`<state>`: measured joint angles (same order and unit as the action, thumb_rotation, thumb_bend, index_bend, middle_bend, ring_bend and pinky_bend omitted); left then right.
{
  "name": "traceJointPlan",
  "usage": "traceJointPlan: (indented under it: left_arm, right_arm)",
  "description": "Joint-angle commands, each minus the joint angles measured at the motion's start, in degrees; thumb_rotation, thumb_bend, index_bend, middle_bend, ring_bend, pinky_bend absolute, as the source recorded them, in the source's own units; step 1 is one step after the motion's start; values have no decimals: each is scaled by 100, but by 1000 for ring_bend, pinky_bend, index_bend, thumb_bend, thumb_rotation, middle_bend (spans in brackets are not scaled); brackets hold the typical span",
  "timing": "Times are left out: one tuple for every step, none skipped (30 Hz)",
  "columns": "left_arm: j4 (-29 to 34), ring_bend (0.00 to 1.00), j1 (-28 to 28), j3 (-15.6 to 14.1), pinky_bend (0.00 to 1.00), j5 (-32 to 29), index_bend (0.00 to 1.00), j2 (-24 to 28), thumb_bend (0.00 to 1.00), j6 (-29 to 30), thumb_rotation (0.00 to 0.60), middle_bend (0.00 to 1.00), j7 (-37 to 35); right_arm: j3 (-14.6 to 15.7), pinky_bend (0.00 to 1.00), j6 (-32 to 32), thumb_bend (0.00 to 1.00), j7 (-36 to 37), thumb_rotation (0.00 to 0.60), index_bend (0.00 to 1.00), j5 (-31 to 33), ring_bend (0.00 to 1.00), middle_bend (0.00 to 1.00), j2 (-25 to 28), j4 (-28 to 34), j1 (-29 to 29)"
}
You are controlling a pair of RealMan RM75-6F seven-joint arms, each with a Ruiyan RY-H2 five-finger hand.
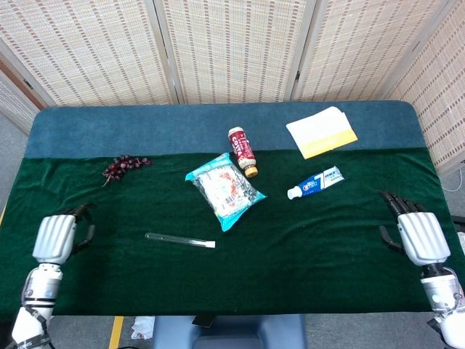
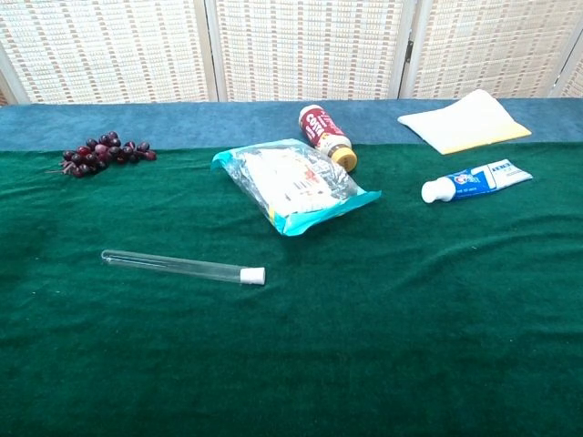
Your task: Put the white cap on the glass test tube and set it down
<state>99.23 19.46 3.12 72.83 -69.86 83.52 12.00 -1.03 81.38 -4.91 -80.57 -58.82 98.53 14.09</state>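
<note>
The glass test tube (image 1: 174,239) (image 2: 173,265) lies flat on the green cloth, left of centre. Its white cap (image 1: 209,245) (image 2: 254,274) sits on its right end. Nothing touches it. My left hand (image 1: 56,236) hovers at the far left edge of the table, well away from the tube, fingers loosely curled and holding nothing. My right hand (image 1: 418,234) is at the far right edge, fingers spread, also holding nothing. Neither hand shows in the chest view.
A snack packet (image 1: 223,188) lies just behind the tube. A small red bottle (image 1: 242,151), a toothpaste tube (image 1: 315,181), a yellow-white cloth (image 1: 321,131) and a bunch of dark grapes (image 1: 123,166) lie further back.
</note>
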Motion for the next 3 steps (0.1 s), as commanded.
traceJointPlan:
  left_arm:
    - [-105, 297, -385, -167, 329, 296, 324, 218, 489, 422, 600, 369, -179]
    - [-88, 291, -495, -216, 315, 365, 322, 258, 488, 527, 600, 363, -219]
    - [-70, 285, -574, -258, 294, 424, 320, 287, 487, 599, 600, 357, -249]
  right_arm:
    - [52, 149, 323, 486, 67, 586, 62, -56, 89, 52, -174, -194, -289]
    - [66, 135, 410, 486, 141, 587, 41, -72, 76, 37, -211, -244, -378]
    - [79, 128, 464, 486, 191, 587, 30, -81, 70, 30, -232, -280, -441]
